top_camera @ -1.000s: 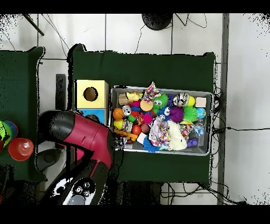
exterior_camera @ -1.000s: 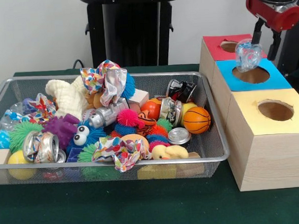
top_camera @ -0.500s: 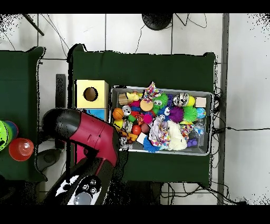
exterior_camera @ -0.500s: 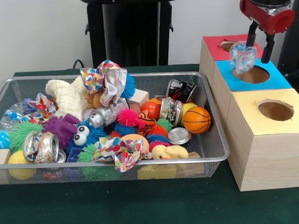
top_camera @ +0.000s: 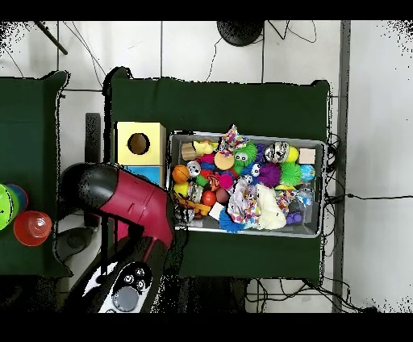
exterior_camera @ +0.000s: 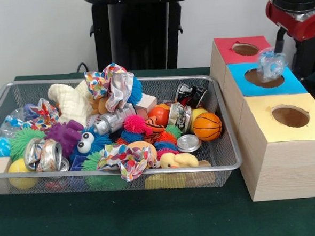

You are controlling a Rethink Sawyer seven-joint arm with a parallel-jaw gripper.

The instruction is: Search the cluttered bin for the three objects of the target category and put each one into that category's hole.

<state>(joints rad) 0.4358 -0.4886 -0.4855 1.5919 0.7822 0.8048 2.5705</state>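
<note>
Crumpled clear plastic bottle (exterior_camera: 271,64) over blue box's hole (exterior_camera: 264,78)

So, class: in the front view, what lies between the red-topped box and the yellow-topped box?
The blue-topped box lies between them in the front view, with a clear crumpled plastic piece over its hole.

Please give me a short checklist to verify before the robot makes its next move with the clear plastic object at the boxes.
1. Clear plastic object sits at the blue box hole: ok.
2. Object fully through the hole: not ok, it sticks up above the top.
3. Gripper open or shut: open, a finger shows at the plastic.
4. Red box and yellow box holes free: ok.
5. Bin still holds many items to search: ok.
6. Arm covers the blue and red boxes from overhead: not ok for checking there.
</note>
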